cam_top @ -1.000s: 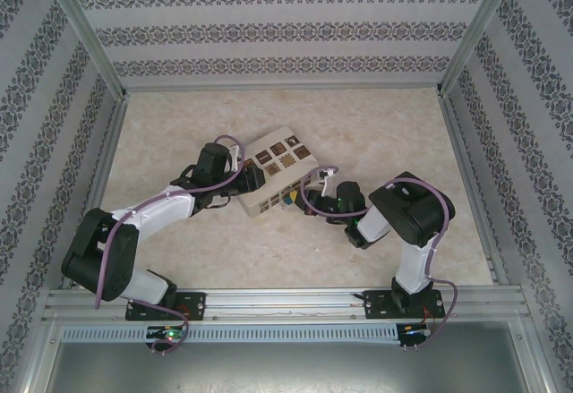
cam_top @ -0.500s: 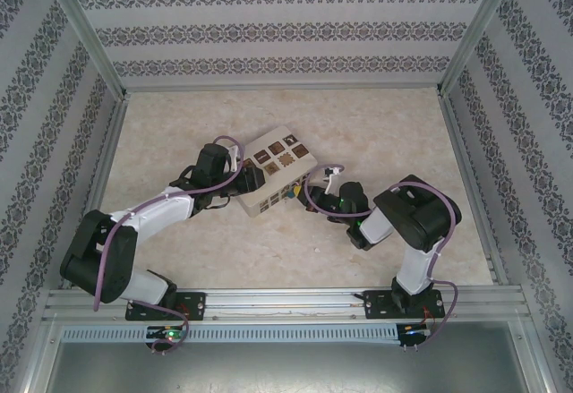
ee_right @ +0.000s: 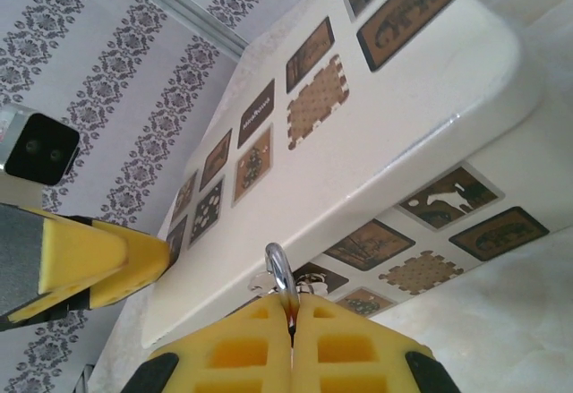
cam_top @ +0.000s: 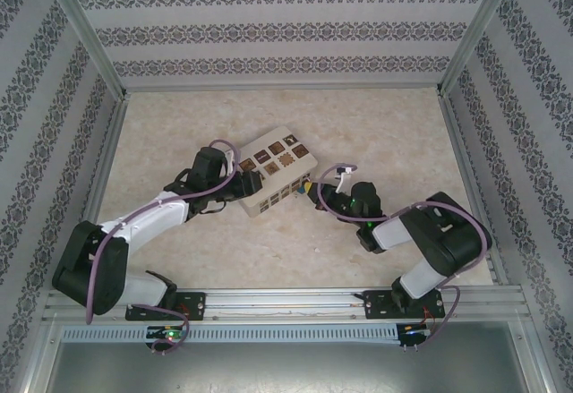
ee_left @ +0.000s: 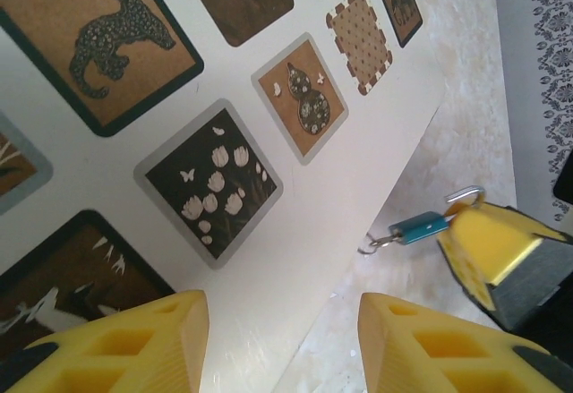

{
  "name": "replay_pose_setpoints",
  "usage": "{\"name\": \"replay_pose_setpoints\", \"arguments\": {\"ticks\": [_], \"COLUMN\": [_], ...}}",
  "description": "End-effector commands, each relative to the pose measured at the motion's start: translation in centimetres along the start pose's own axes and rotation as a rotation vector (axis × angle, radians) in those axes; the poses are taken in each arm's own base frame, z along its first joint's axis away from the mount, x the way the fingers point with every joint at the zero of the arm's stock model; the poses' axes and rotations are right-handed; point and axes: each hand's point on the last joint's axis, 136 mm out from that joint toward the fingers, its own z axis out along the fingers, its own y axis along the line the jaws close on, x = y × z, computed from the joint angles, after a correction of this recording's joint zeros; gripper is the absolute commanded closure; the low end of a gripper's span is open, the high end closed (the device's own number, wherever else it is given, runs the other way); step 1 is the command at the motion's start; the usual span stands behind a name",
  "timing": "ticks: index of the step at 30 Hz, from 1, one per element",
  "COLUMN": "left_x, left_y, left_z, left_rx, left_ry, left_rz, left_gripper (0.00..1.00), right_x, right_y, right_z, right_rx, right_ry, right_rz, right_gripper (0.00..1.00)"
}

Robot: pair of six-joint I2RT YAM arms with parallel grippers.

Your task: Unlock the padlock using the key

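cream box at mid-frame on the tabletop in the top view, left tool at its left end, right tool by its lower right side. left wrist view: left tool's fingers apart at the bottom edge over the box, blue padlock at right, just off the box edge, touching the right tool's yellow tip. right wrist view: right tool's pads clamped together at bottom centre on the padlock, a silvery loop rising above them.

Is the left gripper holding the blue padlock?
No: the left gripper stands open over the cream box, while the padlock sits at the right gripper's tip.
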Motion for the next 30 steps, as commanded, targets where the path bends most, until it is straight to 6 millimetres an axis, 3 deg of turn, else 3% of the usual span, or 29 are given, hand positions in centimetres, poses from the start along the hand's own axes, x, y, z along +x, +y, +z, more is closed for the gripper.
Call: {"name": "replay_pose_setpoints", "arguments": {"ticks": [1,8,11,12,19,30], "left_x": [1.1,0.3,-0.2,-0.4,-2.0,-2.0], "left_y": [0.0,-0.9,-1.4,-1.5,-3.5,-7.1], "left_z": [-1.0,-3.8,-5.9,-6.8,-11.9,-14.5], "left_rx": [-0.016,-0.049,-0.102,-0.126,-0.19,-0.048], "left_ry": [0.022,-0.024,-0.031,-0.032,-0.081,-0.192], "left_rz": [0.001,0.093,0.175,0.207,0.434,0.726], "left_gripper": [0.52,0.48,0.43,0.41,0.24,0.06], "right_x": [-0.1,-0.5,0.5,-0.3,-0.4,1.0], "right_y": [-0.2,1.1,1.0,2.1,3.3,4.2], "right_z": [-0.7,-2.1,-3.0,-3.0,-5.5,-8.6], "right_rx": [0.039,0.068,0.108,0.1,0.144,0.209], "right_ry": [0.019,0.059,0.135,0.133,0.179,0.297], "right_rz": [-0.053,-0.117,-0.142,-0.163,-0.221,-0.203], "right_gripper": [1.0,1.0,1.0,1.0,1.0,1.0]}}
